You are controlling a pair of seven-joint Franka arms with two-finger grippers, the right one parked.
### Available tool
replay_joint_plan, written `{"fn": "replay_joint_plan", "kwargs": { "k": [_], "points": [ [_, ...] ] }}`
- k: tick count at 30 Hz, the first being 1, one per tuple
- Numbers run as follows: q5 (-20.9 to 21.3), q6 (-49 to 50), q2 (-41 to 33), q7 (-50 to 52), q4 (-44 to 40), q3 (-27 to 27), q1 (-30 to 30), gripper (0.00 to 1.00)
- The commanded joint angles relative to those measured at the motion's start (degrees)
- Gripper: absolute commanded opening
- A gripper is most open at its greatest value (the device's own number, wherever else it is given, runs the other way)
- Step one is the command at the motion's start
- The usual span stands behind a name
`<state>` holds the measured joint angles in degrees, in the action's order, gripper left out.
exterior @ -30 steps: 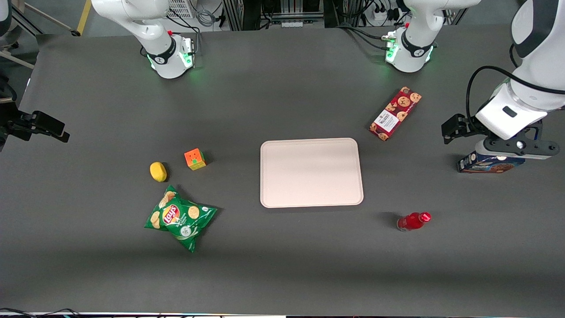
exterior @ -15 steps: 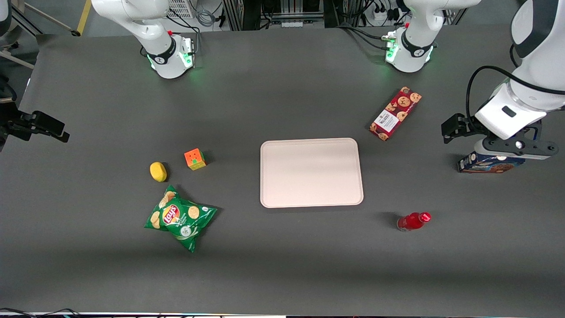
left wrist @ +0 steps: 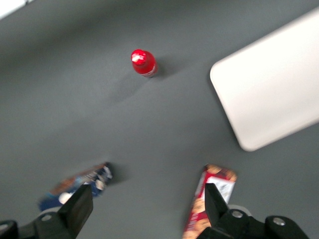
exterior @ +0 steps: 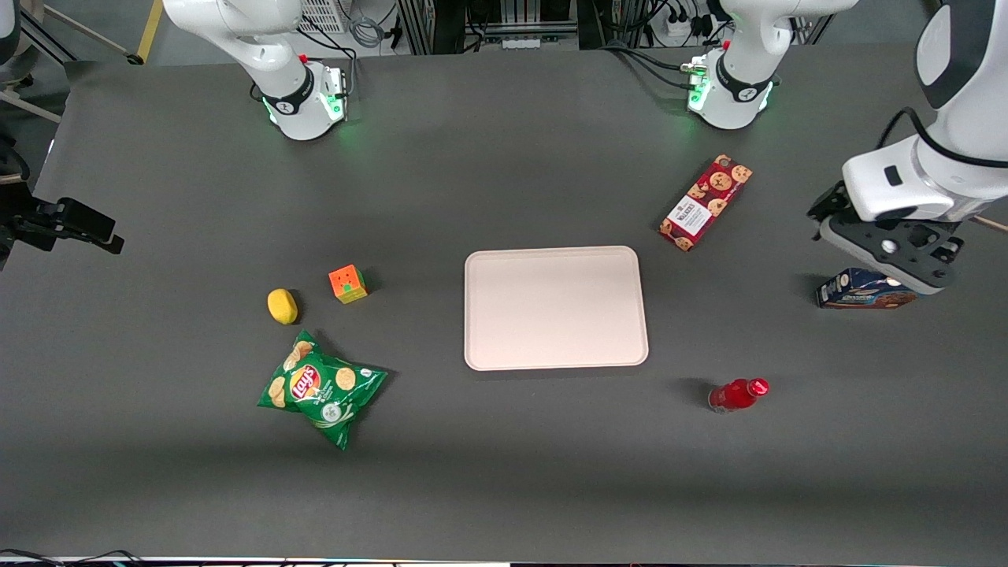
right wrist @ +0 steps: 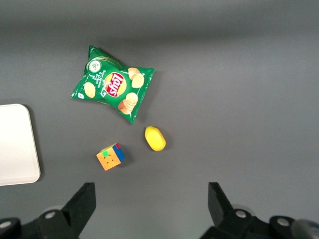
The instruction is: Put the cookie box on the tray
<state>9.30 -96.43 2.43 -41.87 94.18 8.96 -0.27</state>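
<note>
The tray (exterior: 555,307) sits mid-table. The gripper (left wrist: 144,211) hovers above the working arm's end, jaws wide apart and empty. The cookie box (exterior: 862,289) lies on the table just beneath it, well apart from the tray

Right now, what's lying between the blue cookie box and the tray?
Nothing: front view shows bare table between cookie box and tray. The open gripper hovers above the box.

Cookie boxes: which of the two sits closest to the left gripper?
The dark blue cookie box, right under the open gripper. The red cookie box lies apart, nearer the tray.
</note>
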Motion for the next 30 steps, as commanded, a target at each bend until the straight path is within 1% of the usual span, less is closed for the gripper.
{"fn": "replay_joint_plan", "kwargs": {
  "k": [1,5,8,12,16,21,24,27,30],
  "points": [
    [2.6,-1.6,-0.7,-19.6,2.5,-0.2,0.7,1.0],
    [2.0,-7.8,-2.7,-32.2,8.6,-1.0,3.5,1.0],
    [1.2,-11.6,-4.3,-36.8,13.4,-3.1,4.3,1.0],
    [0.4,-14.9,-5.3,-41.8,17.6,-5.7,4.3,1.0],
    [-2.2,-17.1,-5.0,-47.3,19.7,-8.6,4.3,1.0],
    [-3.9,-21.5,-4.3,-55.7,23.1,-11.7,4.6,1.0],
    [-6.0,-24.1,-3.4,-60.3,24.6,-13.5,4.6,1.0],
    [-6.8,-26.2,-1.8,-62.8,25.7,-15.4,4.7,1.0],
    [-6.8,-28.3,-0.9,-62.9,27.1,-16.2,4.8,1.0]
  ]
}}
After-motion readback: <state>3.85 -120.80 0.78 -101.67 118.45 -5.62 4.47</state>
